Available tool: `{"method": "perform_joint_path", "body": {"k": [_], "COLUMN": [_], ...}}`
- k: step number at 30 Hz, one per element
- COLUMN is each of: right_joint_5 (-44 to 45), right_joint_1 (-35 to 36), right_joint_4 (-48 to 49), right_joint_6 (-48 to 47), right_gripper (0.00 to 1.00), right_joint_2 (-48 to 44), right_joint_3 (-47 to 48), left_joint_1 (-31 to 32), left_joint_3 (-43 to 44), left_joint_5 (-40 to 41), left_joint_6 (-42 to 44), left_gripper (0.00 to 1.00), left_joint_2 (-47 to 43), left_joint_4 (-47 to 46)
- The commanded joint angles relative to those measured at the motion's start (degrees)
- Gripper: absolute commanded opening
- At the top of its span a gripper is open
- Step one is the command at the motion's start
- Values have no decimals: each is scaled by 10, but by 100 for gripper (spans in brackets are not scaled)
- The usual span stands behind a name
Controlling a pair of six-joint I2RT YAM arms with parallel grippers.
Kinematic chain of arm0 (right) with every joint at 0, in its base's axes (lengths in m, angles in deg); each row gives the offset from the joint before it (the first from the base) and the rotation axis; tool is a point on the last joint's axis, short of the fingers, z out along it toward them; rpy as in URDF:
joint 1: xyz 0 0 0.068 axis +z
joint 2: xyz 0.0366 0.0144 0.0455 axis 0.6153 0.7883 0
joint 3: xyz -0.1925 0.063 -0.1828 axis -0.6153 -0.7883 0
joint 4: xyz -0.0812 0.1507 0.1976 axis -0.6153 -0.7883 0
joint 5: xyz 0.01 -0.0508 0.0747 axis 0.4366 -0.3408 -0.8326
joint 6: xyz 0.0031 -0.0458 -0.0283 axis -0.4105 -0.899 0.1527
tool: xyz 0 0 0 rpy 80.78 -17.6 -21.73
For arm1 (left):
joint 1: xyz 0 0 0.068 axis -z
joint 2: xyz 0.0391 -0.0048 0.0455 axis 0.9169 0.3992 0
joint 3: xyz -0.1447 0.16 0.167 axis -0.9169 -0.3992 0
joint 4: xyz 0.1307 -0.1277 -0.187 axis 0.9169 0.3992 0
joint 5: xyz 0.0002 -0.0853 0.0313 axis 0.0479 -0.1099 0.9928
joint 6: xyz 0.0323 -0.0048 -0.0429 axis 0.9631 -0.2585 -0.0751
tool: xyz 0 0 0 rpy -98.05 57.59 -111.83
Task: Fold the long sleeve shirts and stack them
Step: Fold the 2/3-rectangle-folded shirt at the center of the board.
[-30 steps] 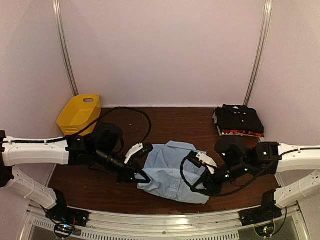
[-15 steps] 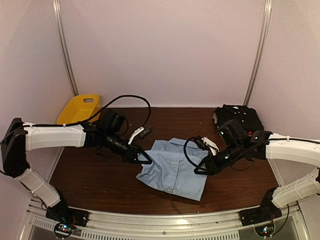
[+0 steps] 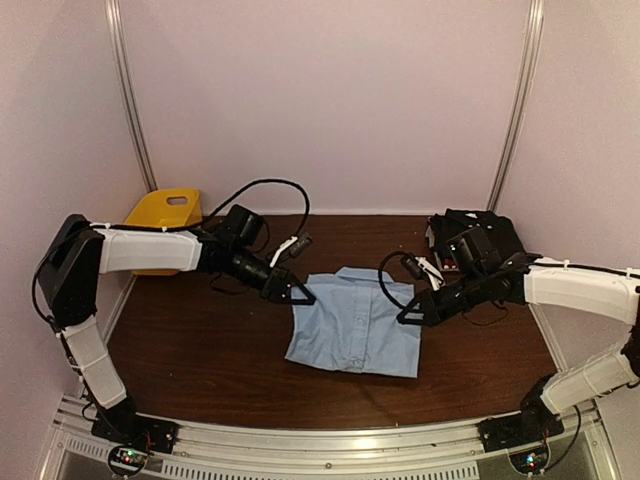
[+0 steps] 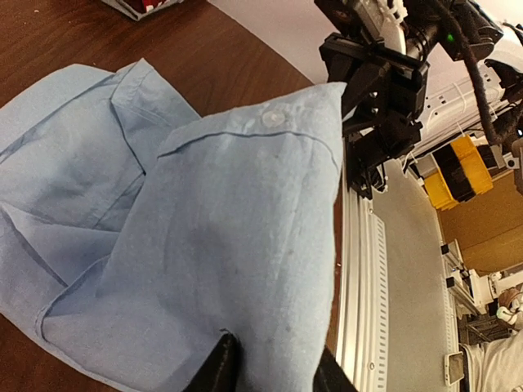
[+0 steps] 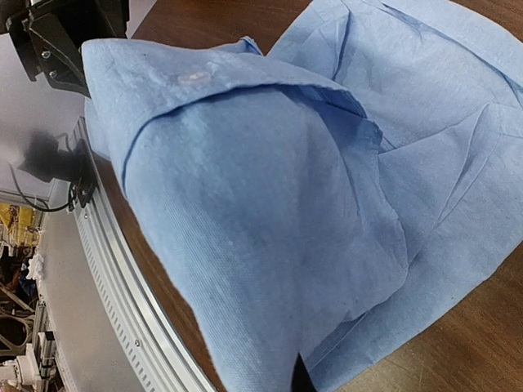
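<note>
The light blue cloth button-up shirt point(image 3: 350, 330) is lying folded, to the near-left of the folded black cloth shirt point(image 3: 495, 228). The right gripper point(image 3: 406, 317), nearer that black shirt, is pinching blue cloth tight. The left gripper point(image 3: 299, 296) is straddling cloth (whether it is gripping cannot be told). Stacking is probably going to mean carrying the blue shirt far-right.

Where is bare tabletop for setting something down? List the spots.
Free: near-left tabletop between left arm and light blue shirt; back strip between yellow basket and black shirt stack; near-right corner. Crowded: the shirt's two sides, where left arm and right arm reach in.
</note>
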Motion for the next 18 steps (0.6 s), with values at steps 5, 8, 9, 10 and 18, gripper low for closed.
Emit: {"method": "perform_joint_path", "body": {"k": [5,8,9,10,18], "right_joint_5": [-56,-72,-75,-78,-105], "right_joint_1": [-58,-73,-78,-82,-107], "right_joint_4": [51,67,71,73,97], "right_joint_6": [-24,-24,-24,-24,-20], "right_gripper": [0,0,0,0,5], "right_joint_2": [61,79,86,93,145], "right_joint_3": [25,32,35,39,76], "left_joint_1": [-28,-35,-36,-37,-50], "left_joint_3": [68,62,59,57,78], "left_joint_5": [-51,-55,-60,-61,-41], "left_joint_6": [0,-13,-18,-23,-56], "left_gripper": [41,43,43,44,20], "left_joint_2": [71,80,82,84,114], "left_joint_4": [-44,-67,-81,-89,-125]}}
